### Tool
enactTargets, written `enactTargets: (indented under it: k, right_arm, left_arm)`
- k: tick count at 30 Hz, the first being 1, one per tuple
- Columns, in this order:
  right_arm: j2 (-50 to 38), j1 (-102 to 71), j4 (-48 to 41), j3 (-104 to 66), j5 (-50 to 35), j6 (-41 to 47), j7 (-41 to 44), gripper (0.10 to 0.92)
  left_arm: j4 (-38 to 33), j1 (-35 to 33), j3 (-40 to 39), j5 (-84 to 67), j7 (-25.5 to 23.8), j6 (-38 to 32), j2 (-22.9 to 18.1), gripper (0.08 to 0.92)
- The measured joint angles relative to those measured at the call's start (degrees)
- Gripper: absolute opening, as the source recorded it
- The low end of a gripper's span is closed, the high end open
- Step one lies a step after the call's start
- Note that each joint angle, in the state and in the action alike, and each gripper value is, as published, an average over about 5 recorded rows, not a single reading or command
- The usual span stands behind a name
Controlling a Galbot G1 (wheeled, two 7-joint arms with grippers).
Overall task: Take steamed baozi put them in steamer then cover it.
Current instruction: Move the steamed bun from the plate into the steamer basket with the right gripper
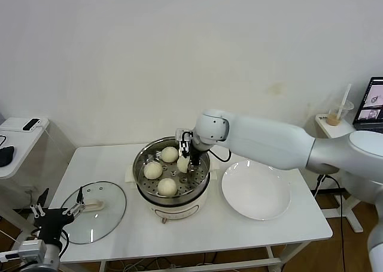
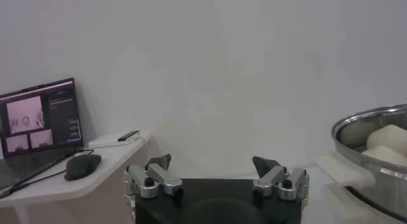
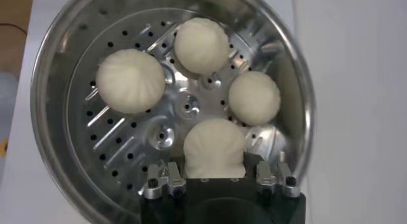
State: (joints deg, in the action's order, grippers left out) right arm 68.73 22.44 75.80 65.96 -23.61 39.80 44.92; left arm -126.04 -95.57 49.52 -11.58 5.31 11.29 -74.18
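Your left claw hangs spread wide off the bench's near left edge, just beside the cover lying flat. Your right claw pinches one steamed baozi inside the steamer, three others around it. White plate sits right, bare.

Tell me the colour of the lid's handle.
Cream, on the cover lying left of the steamer; head view shows it best.
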Motion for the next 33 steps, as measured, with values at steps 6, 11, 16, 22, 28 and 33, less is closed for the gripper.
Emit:
enactTargets:
  k: [6,11,16,22,28,33]
  right_arm:
    - [0.66,-1.31,-0.91,-0.2,1.15,0.71,-0.66,0.585]
    - [0.6,-1.92,-1.14,-0.61,1.75,1.01,-1.0,0.585]
    - [0.37,-2.57,-1.12,-1.23,2.19,1.07,-1.16,0.645]
    - [-0.54,-2.63,-0.44,-2.36,2.58,1.03,-1.11,0.795]
    - [-2.69,-2.1,1.66,-4.65,1.36,0.89,-2.2,0.822]
    - [-6.48,-2.81,5.52,-7.91,-0.7,0.57,-4.88,0.823]
  left_arm:
    - [0.0,0.08,-0.09,0.1,0.0,0.0,0.03,0.823]
    - [-0.03,0.05,-0.05,0.14,0.0,0.0,0.08,0.823]
    - [-0.25,0.02,-0.07,0.08,-0.02,0.04,0.02,0.823]
    - [-0.38,-0.22,0.02,0.08,-0.04,0.05,-0.06,0.823]
    - [-0.44,-0.19,-0.02,0.18,-0.12,0.09,-0.06,0.823]
    - [-0.35,-0.01,-0.31,0.44,-0.18,0.14,-0.13,0.823]
